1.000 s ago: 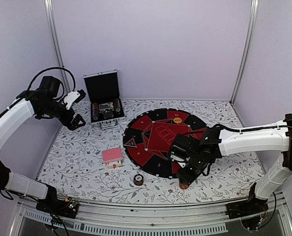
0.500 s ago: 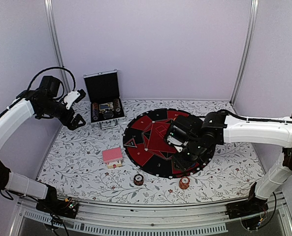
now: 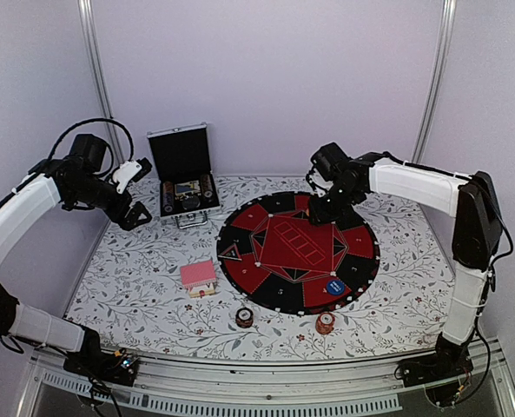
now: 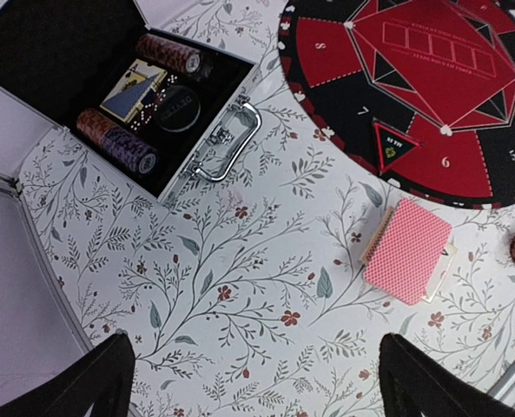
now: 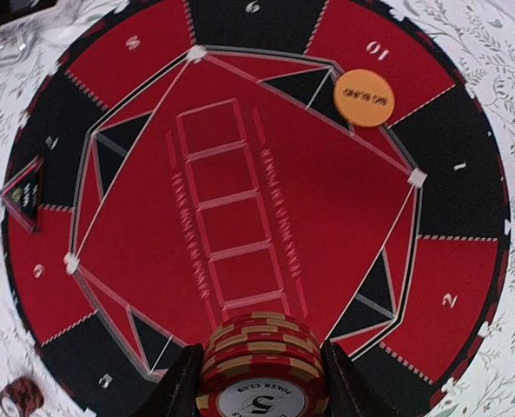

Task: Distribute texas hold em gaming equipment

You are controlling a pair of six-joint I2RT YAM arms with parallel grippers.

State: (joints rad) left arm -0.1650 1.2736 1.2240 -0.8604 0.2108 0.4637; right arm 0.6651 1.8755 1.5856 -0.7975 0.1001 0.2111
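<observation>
Over the round mat's [image 3: 240,236] far edge, the right gripper [image 5: 261,384] clenched a red chip stack [image 5: 259,340]; the left gripper [image 4: 257,387] hung released above open floral cloth [image 4: 227,295] near the case [image 4: 62,52].

The tabletop [image 4: 240,287] wears a matt floral-printed covering. The round game mat [image 5: 240,200] looks like matt felt. The case [image 4: 57,48] has shiny metal edging and handle. The stack of poker chips [image 5: 261,347] looks smooth, faintly glossy.

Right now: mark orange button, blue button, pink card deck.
orange button [image 5: 364,97], right wrist view, centre of its face.
blue button [image 3: 333,286], top view, centre of its face.
pink card deck [image 4: 409,252], left wrist view, middle of top card's back.
</observation>
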